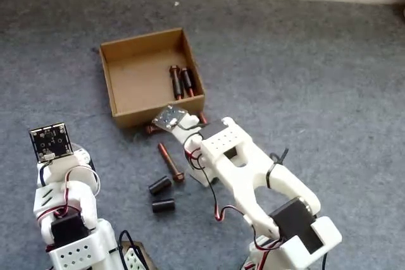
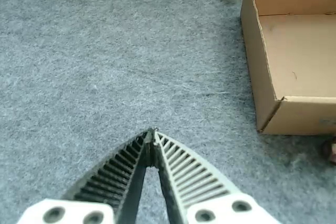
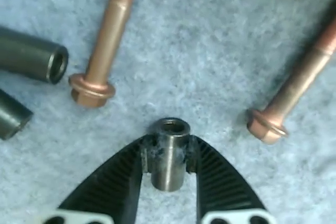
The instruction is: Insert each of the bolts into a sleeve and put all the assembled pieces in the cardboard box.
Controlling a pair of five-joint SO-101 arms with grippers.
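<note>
Right fingers (image 3: 121,182) grip a sleeve (image 3: 169,156) over grey carpet (image 3: 210,51).

Robotics lab bench: grey felt (image 1: 316,61), two arms (image 1: 253,175).

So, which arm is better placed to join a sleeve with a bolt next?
Right. The right gripper holds a sleeve, with two loose bolts lying close by on the carpet. The left gripper is shut over carpet beside the cardboard box.
</note>
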